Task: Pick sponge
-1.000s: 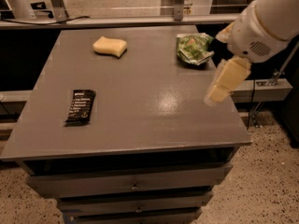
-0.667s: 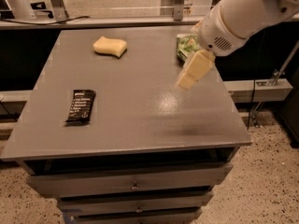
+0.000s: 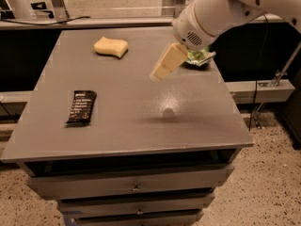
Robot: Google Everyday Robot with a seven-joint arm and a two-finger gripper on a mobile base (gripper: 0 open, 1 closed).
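Observation:
The sponge (image 3: 111, 47) is a pale-yellow foam block lying flat on the grey table (image 3: 141, 126), toward the far left. My gripper (image 3: 160, 72), with cream blocky fingers, hangs above the middle of the table on a white arm that comes in from the upper right. It is to the right of the sponge and nearer to me, well apart from it, and holds nothing.
A black snack bar (image 3: 82, 107) lies on the left side of the table. A green wrinkled snack bag (image 3: 200, 56) sits at the far right, mostly behind my arm. Drawers run below the table front. A speckled floor lies to the right.
My arm has swung left across the table, from over the right edge to over the middle, closer to the sponge. The objects have not moved.

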